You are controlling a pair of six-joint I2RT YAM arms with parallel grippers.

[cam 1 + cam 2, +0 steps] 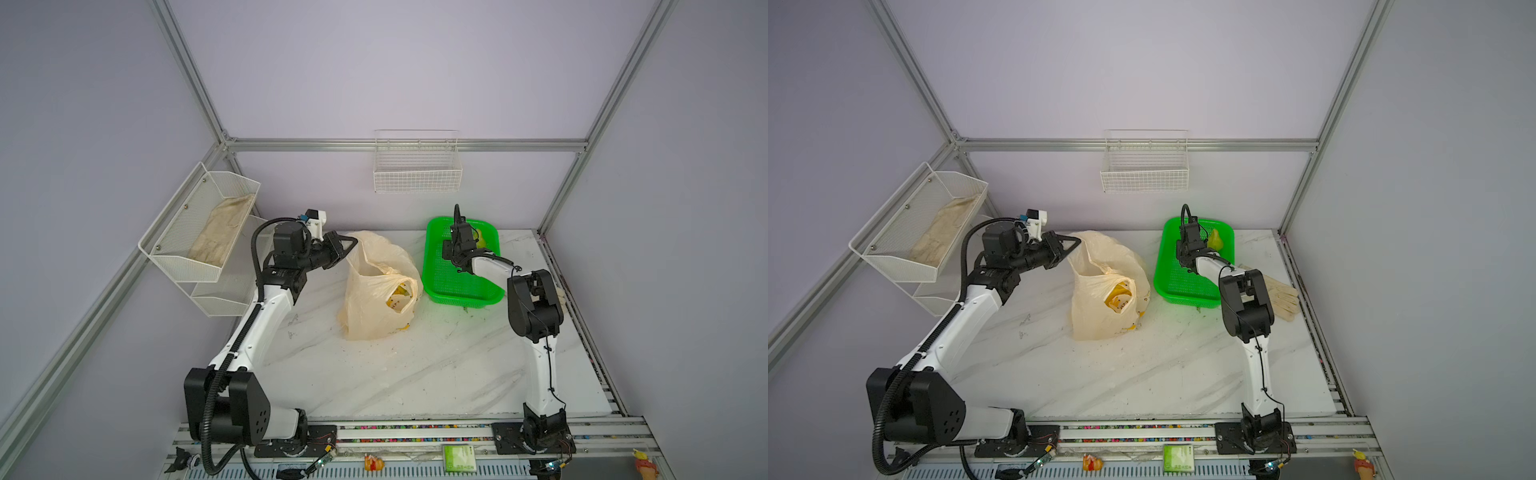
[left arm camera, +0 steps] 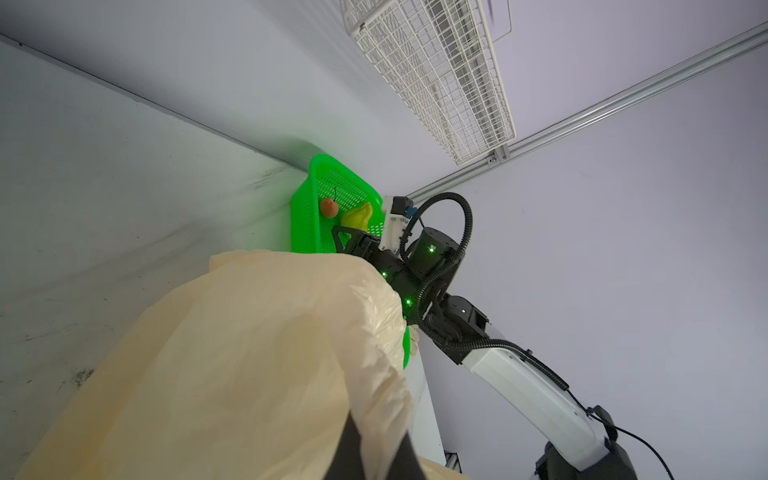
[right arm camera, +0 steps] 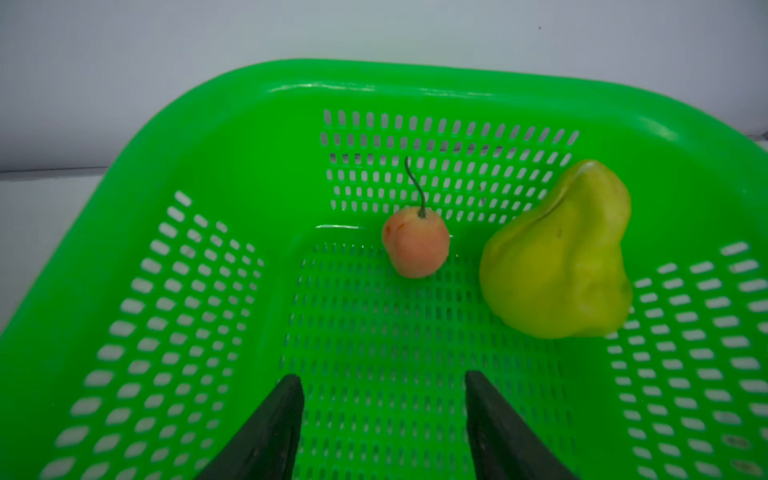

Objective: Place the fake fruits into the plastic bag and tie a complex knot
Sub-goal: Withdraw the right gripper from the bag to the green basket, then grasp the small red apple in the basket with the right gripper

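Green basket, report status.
Left gripper shut on plastic bag. Right gripper open, facing cherry; pear beside it in green basket. Nothing between.

The white, black-jointed left arm [image 1: 259, 324] rises from its base at the near edge, bends at the elbow and reaches toward the middle. Its black left hand [image 1: 351, 242] points sideways, its fingers [image 2: 347, 453] pressed together on a fold of the thin peach-beige plastic bag [image 1: 374, 291]. The slimmer right arm [image 1: 540, 365] stands steeply, folds at the elbow and stretches toward the back. The right hand [image 3: 383, 386] tilts downward, its two dark fingers [image 3: 270, 436] standing apart.
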